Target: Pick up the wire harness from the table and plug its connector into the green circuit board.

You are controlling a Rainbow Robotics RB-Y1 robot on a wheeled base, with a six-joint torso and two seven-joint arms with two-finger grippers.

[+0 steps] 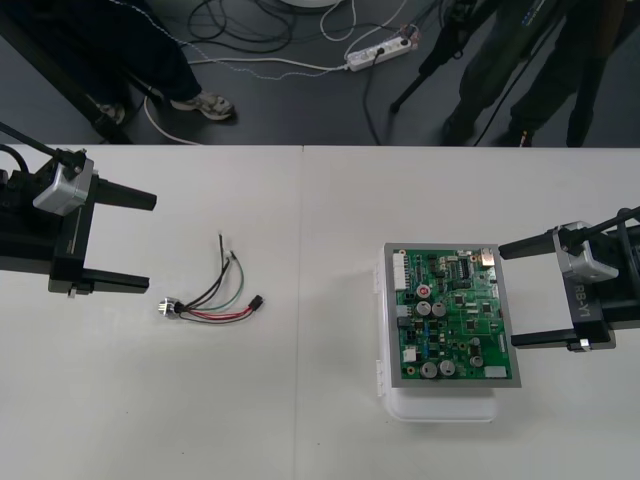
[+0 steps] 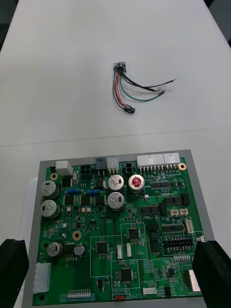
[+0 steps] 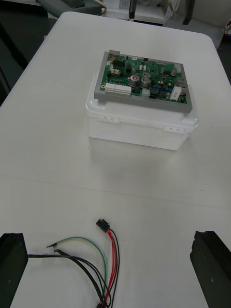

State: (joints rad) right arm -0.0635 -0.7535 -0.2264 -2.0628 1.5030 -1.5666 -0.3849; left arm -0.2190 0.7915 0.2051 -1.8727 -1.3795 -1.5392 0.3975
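Well apart, harness (image 1: 212, 300) lies on pale table (image 1: 300, 420), board on white box; dark floor (image 1: 290, 110) beyond.

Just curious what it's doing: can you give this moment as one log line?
harness: loose on table, unplugged | left gripper: open, beside harness | right gripper: open, at board

Table (image 1: 150, 400) is plain, light and matte, evenly lit, soft shadows only. A thin seam (image 1: 302, 300) runs front to back and splits the top into two panels (same line crosses the tabletop in both wrist views). Its end corners (image 3: 62, 15) look rounded in the left wrist view. Past the straight far edge there's a strip of dark grey floor (image 1: 300, 100). On it: loose black and white cables (image 1: 250, 30), a white power strip (image 1: 380, 50) with plugs in, and a black stand leg (image 1: 420, 80) at an angle.
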